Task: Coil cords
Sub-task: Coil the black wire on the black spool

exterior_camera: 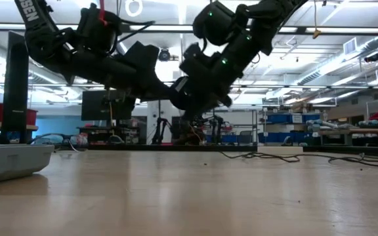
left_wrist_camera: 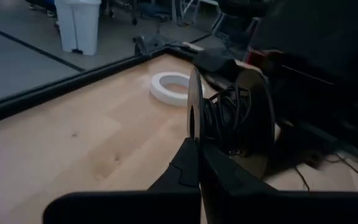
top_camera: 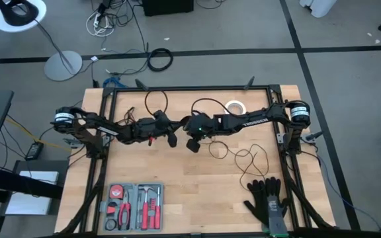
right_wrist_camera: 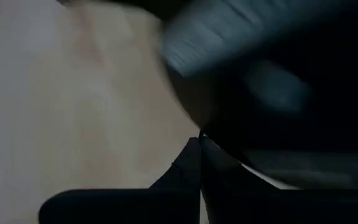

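Note:
The thin black cord lies in loose loops on the wooden table, with loops at the far side [top_camera: 155, 102] and at the right [top_camera: 243, 158]. Part of it is wound on the small round black puck [left_wrist_camera: 232, 118], which is held above the table's middle. My left gripper [left_wrist_camera: 197, 152] is shut on the puck; it also shows in the high view [top_camera: 172, 137]. My right gripper [right_wrist_camera: 199, 144] is shut just to the right of the puck [top_camera: 194, 134], with a thin bit of cord at its fingertips. Both grippers hang clear of the table [exterior_camera: 176, 92]. My left gripper pinches the rim of the puck's thin near disc [left_wrist_camera: 193, 127] between its two fingers, edge-on, coming level from the table's left. The puck is lifted clear of the table, its discs upright, with cord wound between them. My right gripper's shut fingers pinch what looks like the thin cord [right_wrist_camera: 201, 133] at their free ends. The dark bulk of the other arm fills the view behind, so which stretch of cord it is cannot be told.
A white tape ring [top_camera: 234, 106] lies on the table at the far right; it also shows in the left wrist view [left_wrist_camera: 171, 87]. Black gloves [top_camera: 266, 201] lie at the near right. A grey tool tray [top_camera: 134, 206] stands at the near left. A black frame edges the table.

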Action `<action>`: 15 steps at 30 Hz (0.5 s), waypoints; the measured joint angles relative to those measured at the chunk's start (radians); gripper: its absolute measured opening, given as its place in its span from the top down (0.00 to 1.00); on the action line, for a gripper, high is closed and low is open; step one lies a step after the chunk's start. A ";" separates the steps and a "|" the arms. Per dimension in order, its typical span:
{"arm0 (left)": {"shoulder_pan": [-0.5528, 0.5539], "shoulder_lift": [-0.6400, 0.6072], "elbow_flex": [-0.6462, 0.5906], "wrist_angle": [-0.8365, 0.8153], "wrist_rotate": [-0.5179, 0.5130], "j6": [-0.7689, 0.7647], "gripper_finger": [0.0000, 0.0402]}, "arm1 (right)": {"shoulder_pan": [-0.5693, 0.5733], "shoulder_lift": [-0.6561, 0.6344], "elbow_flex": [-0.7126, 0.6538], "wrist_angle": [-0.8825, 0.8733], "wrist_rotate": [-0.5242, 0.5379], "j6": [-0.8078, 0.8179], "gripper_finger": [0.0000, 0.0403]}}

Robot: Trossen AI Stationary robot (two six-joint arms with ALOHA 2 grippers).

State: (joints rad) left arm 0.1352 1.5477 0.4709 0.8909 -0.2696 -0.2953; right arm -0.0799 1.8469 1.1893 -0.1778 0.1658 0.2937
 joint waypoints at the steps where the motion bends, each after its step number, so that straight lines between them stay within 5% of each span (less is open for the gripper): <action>1: 0.000 0.000 0.000 -0.008 0.003 0.000 1.00 | 0.000 -0.001 -0.002 -0.027 0.014 0.002 1.00; 8: 0.000 -0.001 -0.084 0.034 -0.034 -0.052 1.00 | 0.003 0.000 -0.030 -0.085 0.022 0.017 0.93; 15: 0.000 -0.001 -0.255 0.222 -0.059 -0.105 1.00 | 0.008 0.000 -0.132 0.053 0.021 0.048 0.87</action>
State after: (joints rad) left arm 0.1354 1.5471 0.2155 1.1133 -0.3288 -0.3998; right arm -0.0719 1.8473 1.0569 -0.1244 0.1871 0.3416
